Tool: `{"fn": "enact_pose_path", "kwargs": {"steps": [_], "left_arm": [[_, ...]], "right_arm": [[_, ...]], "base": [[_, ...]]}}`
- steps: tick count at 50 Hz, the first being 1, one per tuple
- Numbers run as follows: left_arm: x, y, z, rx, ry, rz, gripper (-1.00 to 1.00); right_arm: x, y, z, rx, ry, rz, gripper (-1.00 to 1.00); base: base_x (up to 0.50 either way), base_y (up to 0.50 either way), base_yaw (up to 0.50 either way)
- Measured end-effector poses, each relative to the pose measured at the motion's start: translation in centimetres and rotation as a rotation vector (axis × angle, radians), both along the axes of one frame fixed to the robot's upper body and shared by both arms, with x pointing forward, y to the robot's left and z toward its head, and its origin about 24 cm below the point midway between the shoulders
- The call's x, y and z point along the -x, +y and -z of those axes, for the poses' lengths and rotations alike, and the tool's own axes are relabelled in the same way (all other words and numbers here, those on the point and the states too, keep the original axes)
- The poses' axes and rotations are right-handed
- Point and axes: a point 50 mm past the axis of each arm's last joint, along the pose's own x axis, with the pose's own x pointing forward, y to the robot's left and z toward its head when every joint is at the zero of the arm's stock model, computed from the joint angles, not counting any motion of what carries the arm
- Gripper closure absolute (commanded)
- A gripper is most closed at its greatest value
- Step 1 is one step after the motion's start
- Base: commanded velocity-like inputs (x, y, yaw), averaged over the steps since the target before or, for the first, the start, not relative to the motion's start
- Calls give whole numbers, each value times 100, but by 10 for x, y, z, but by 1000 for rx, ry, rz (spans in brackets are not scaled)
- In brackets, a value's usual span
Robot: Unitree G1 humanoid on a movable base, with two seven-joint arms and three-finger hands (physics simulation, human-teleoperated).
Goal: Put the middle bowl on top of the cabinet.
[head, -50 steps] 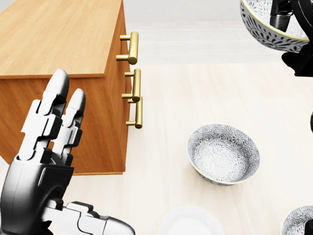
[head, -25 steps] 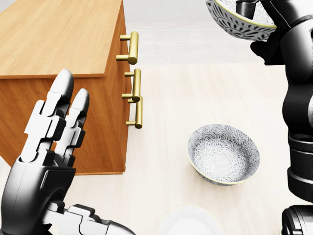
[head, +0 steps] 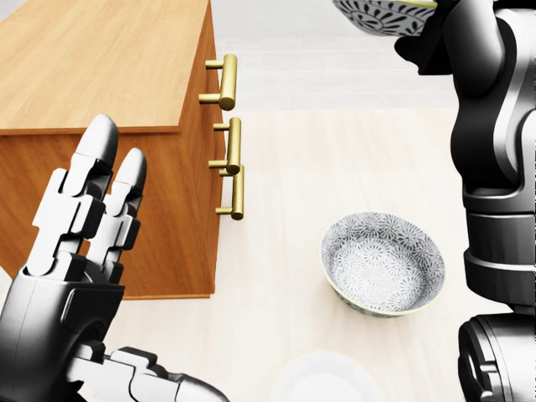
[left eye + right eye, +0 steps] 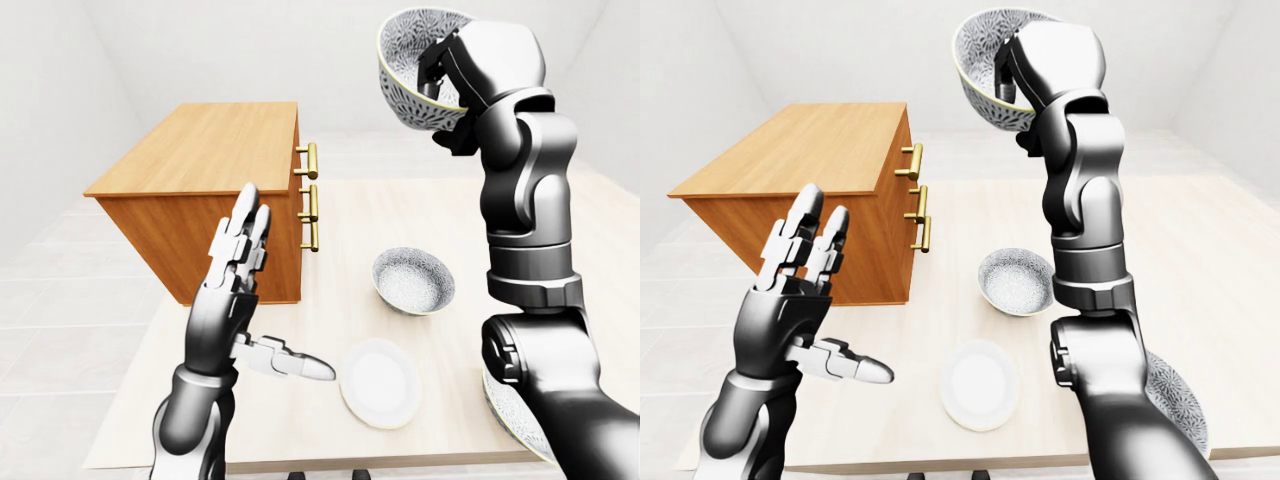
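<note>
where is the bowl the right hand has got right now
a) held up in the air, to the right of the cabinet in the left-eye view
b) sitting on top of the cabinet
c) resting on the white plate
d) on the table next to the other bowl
a: the right hand grips the patterned bowl raised high, clear of the table and right of the cabinet, whose top is bare.

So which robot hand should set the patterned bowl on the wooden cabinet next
Right. The right robot hand already grips the raised grey-patterned ceramic bowl, just right of the wooden cabinet top in the left-eye view. The left robot hand is open and empty.
</note>
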Motion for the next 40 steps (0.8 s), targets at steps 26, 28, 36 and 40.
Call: {"fn": "enact_pose_path", "kwargs": {"steps": [26,28,36,40], "left_arm": [[-2,3,1,10,5,-1,-100],[-2,3,1,9,6,0,-100],[-3,3,1,7,7,0,-100],[-3,3,1,7,6,0,-100]], "right_arm": [[-9,45,3,-5,14,-122,100],[-9,50,6,-2,19,-132,100],[-6,65,10,5,33,-172,100],[-5,70,9,7,31,-186,100]], "base": [[0,0,0],[0,0,0],[0,0,0],[0,0,0]]}}
